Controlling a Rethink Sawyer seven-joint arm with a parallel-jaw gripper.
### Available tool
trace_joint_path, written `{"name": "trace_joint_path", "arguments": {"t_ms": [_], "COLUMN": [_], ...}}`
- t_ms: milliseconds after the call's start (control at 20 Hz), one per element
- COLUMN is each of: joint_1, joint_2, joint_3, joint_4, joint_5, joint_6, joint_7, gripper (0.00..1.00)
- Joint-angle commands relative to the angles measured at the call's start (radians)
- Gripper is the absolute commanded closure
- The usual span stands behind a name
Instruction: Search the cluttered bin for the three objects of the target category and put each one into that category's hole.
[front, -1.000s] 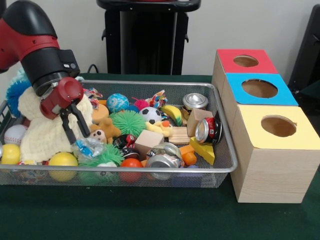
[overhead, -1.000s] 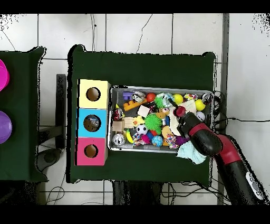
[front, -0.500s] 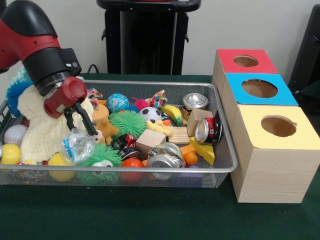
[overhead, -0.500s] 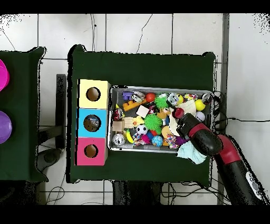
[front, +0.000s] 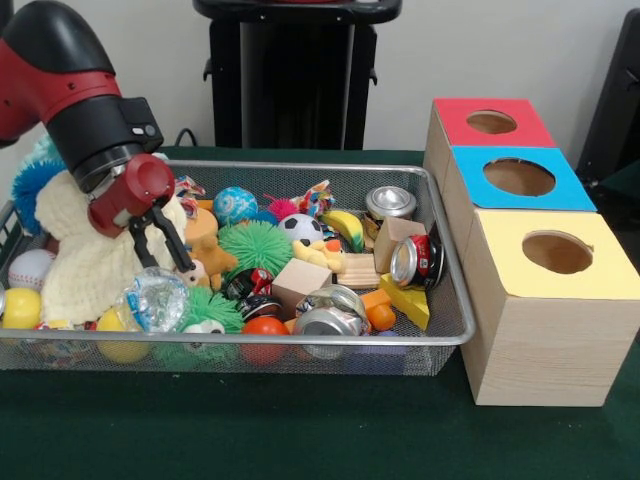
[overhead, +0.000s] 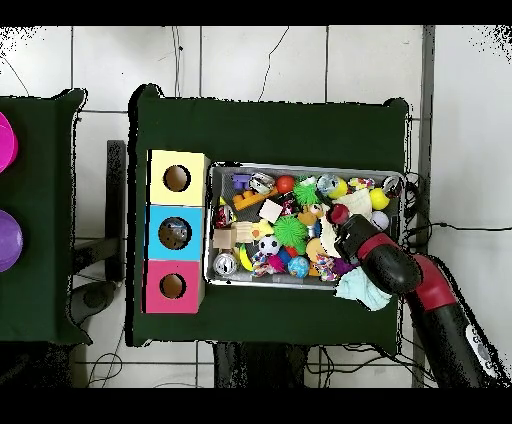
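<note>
While my arm leans in over the wire bin (front: 440, 330), my pincer (front: 160, 248) hangs w/ its two black fingers (front: 176, 243) spread a bit apart. Nothing is between them. Just under the tips lies a clear crinkly wrapper (front: 155, 298), shiny w/ blue bits, resting on a green spiky ball (front: 205, 308). I can't tell if the tips touch it.

I can't tell which kind of thing I'm meant to find. What I do see: 3 shiny metal cans. One silver can (front: 389, 203) stands at the back of the bin, near the boxes. A red & silver can (front: 417, 260) lies on its side just in front of it, open end facing out. A squashed silver can (front: 327, 312) lies at the front rail, by an orange ball (front: 263, 328).

Beside my pincer are a fluffy cream cloth (front: 85, 260), a little brown teddy (front: 205, 262), another green spiky ball (front: 256, 245) & a soccer ball (front: 300, 229). A wood cube (front: 297, 284) sits mid-bin.

Beside the bin stand 3 boxes in a row, each w/ a round hole on top: red box (front: 490, 122) at the back, blue box (front: 520, 178) in the middle, yellow box (front: 555, 255) in front.

From above, my pincer (overhead: 338, 215) is over the bin end away from the boxes.
</note>
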Motion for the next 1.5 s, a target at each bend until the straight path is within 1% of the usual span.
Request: {"name": "trace_joint_path", "arguments": {"t_ms": [50, 200, 300, 350, 400, 450, 500, 550, 600, 650, 700, 750, 800, 850, 1000, 1050, 1150, 1250, 1350, 1500], "joint_1": [-0.002, -0.019, -0.034, -0.032, -0.025, 0.01, 0.035, 0.098, 0.129, 0.189, 0.203, 0.233, 0.239, 0.251, 0.267, 0.271, 0.253, 0.232, 0.22, 0.21], "joint_2": [0.079, 0.093, 0.112, 0.096, 0.075, 0.009, -0.033, -0.125, -0.167, -0.239, -0.261, -0.3, -0.311, -0.325, -0.322, -0.308, -0.266, -0.234, -0.212, -0.198], "joint_3": [0.007, 0.016, 0.017, -0.001, -0.015, -0.062, -0.096, -0.182, -0.228, -0.317, -0.346, -0.397, -0.413, -0.436, -0.474, -0.483, -0.466, -0.444, -0.432, -0.419], "joint_4": [-0.15, -0.139, -0.132, -0.121, -0.116, -0.111, -0.111, -0.109, -0.107, -0.096, -0.082, -0.059, -0.042, -0.021, 0.008, 0.005, 0.009, 0.013, 0.014, 0.009], "joint_5": [0.012, 0.015, 0.017, 0.008, 0.0, -0.009, -0.005, 0.007, 0.027, 0.079, 0.123, 0.195, 0.241, 0.305, 0.415, 0.435, 0.45, 0.445, 0.443, 0.443], "joint_6": [0.076, 0.045, 0.008, -0.045, -0.077, -0.159, -0.196, -0.284, -0.318, -0.378, -0.388, -0.414, -0.431, -0.457, -0.538, -0.573, -0.614, -0.618, -0.62, -0.633], "joint_7": [-0.302, -0.268, -0.222, -0.14, -0.089, 0.051, 0.124, 0.266, 0.32, 0.422, 0.449, 0.507, 0.508, 0.528, 0.513, 0.498, 0.463, 0.44, 0.429, 0.419], "gripper": [0.0, 0.0, 0.0, 0.0, 0.0, 0.0, 0.0, 0.0, 0.0, 0.0, 0.0, 0.0, 0.0, 0.0, 0.0, 0.0, 0.0, 0.0, 0.0, 0.0]}}
